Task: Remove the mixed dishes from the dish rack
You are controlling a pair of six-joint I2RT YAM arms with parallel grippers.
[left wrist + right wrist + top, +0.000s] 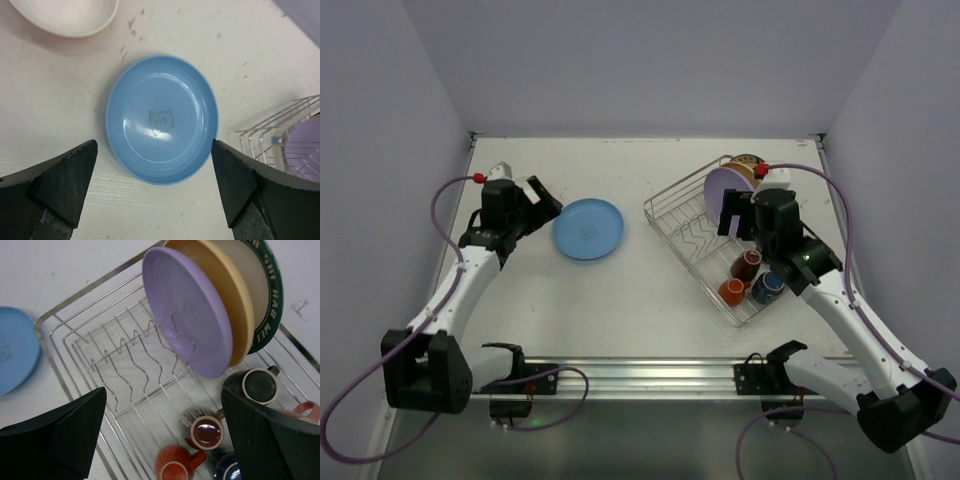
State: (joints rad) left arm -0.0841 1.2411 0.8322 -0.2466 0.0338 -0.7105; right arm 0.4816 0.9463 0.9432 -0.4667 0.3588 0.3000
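Observation:
A blue plate (588,228) (161,119) lies flat on the table. My left gripper (545,200) (154,150) is open just to its left, touching nothing. The dish rack (692,240) (100,335) stands at the right. In its far end a lavender plate (190,315), a tan plate (225,290) and a white plate with a dark rim (265,295) stand on edge. At its near end sit a black mug (260,385), a brown mug (205,432), an orange mug (175,467) and a blue mug (227,470). My right gripper (738,215) (164,390) hangs open above the rack, empty.
A cream-white round dish (65,15) lies on the table beyond the blue plate, only partly seen. Grey walls close the table on three sides. The rack's corner (280,125) shows at the right of the left wrist view.

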